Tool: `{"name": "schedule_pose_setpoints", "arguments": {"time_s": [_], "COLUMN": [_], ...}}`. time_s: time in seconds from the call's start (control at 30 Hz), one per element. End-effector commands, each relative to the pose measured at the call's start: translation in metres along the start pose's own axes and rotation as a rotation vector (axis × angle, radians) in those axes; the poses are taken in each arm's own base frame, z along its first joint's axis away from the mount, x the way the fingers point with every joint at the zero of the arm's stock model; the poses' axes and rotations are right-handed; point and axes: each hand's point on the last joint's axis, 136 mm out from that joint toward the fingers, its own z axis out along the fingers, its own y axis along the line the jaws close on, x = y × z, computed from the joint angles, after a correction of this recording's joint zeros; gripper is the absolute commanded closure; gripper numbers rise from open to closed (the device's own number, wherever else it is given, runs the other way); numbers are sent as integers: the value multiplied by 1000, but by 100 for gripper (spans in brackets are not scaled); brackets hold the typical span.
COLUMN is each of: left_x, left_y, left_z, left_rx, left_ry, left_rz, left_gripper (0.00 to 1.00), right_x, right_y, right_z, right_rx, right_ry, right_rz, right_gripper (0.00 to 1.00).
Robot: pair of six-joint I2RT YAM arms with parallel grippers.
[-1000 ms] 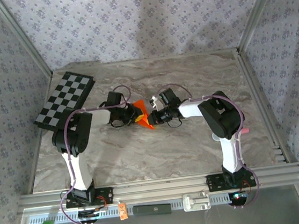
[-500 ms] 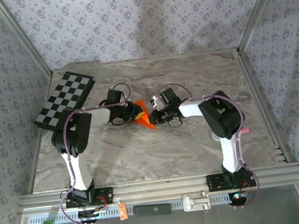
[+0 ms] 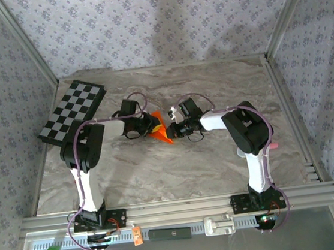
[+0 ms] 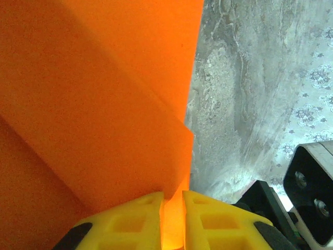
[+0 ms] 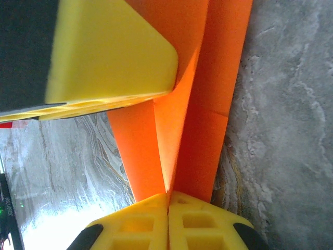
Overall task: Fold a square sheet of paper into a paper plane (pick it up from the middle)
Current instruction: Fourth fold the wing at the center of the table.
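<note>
White arms (image 3: pixel 89 191) with black joints (image 3: pixel 85 147) and thin cables (image 3: pixel 139 96), maybe purple. Left claw (image 4: pixel 173 221) and right claw (image 5: pixel 167 221): yellow fingers (image 4: pixel 130 223).

The paper plane (image 3: pixel 160 130) is orange, the fingers (image 4: pixel 127 224) yellow.
</note>
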Motion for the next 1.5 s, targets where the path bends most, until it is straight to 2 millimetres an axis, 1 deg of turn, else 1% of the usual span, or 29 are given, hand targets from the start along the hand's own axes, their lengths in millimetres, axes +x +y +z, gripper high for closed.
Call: {"name": "schedule_pose_setpoints", "arguments": {"time_s": [0.0, 0.17, 0.37, 0.53, 0.6, 0.77, 1.17, 1.47], "left_x": [-4, -3, -1, -1, -2, -2, -3, 0], "left_y": [-9, 1, 8, 8, 7, 2, -26, -35], "left_z": [4, 7, 8, 8, 7, 6, -1, 4], "left_rx": [24, -5, -30, -33, -29, -14, 62, 85], "left_ry": [9, 13, 15, 15, 13, 16, 18, 47], "left_rz": [23, 1, -12, -14, -10, -4, 39, 60], "left_gripper": [83, 84, 84, 84, 84, 84, 80, 79], "right_x": [23, 19, 12, 14, 15, 20, 33, 40], "right_y": [-45, -40, -22, -12, -11, -15, -29, -36], "right_z": [2, -4, -16, -21, -20, -16, -8, -3], "right_rx": [131, 122, 91, 62, 55, 57, 104, 137], "right_ry": [51, 43, 48, 73, 83, 106, 152, 180], "right_rz": [102, 102, 101, 114, 119, 131, 126, 105], "right_gripper": [91, 86, 82, 82, 82, 82, 85, 86]}}
